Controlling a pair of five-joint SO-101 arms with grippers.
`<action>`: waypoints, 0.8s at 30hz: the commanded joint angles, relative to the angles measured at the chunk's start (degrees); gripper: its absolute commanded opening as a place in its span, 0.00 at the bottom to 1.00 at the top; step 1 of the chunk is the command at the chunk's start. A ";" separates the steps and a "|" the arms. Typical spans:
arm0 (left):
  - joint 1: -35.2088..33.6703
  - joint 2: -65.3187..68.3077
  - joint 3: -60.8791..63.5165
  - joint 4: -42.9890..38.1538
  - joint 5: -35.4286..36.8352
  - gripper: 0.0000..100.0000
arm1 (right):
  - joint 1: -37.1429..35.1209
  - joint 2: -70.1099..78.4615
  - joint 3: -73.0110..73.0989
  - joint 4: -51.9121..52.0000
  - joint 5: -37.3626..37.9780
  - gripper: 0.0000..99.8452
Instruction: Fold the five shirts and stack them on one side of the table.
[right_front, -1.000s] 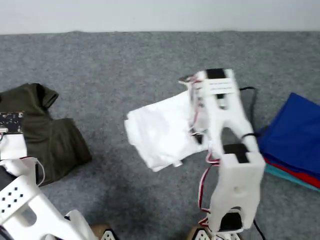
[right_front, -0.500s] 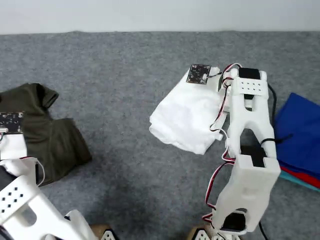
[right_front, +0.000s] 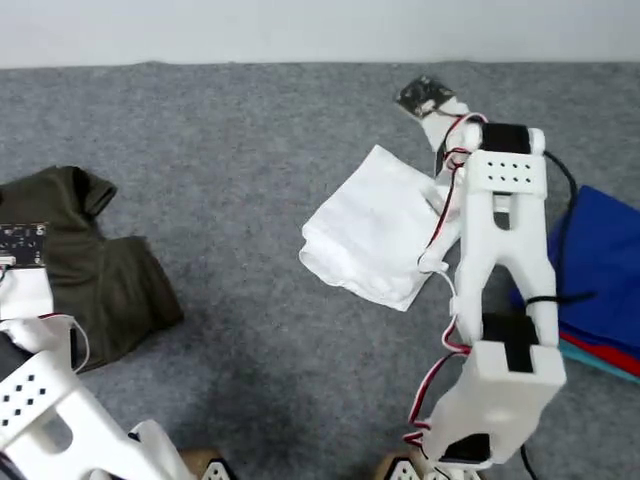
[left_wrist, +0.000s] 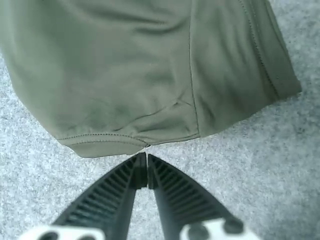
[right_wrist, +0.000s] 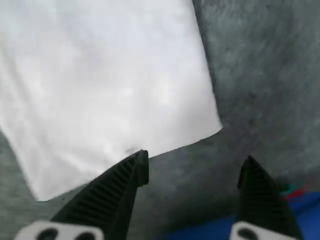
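Folded white cotton shirt (right_front: 375, 235), mid grey felt worktop (right_front: 230, 120); right claw (right_wrist: 196, 160) spread wide, empty, over its edge. Left claw (left_wrist: 147, 162) pinched together, empty, by olive shirt (right_front: 100, 260). Step: stacking. Next: grip, carry right to blue-topped shirt stack (right_front: 600, 270).

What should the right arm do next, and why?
Probably close the right gripper on the white shirt at its edge and carry it onto the blue-topped stack: the jaws stand open at that edge, and the folded shirt lies beside the stack.
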 joint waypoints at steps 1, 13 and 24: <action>0.44 -1.23 -0.31 -0.18 0.26 0.02 | -3.03 -6.46 -0.88 4.70 -12.92 0.29; 0.44 -1.23 -0.75 -0.26 0.18 0.02 | -9.80 -2.95 -0.62 4.18 -61.45 0.41; 0.44 -1.14 -0.66 -0.26 -1.32 0.02 | -9.63 13.14 -0.70 -9.36 -74.90 0.44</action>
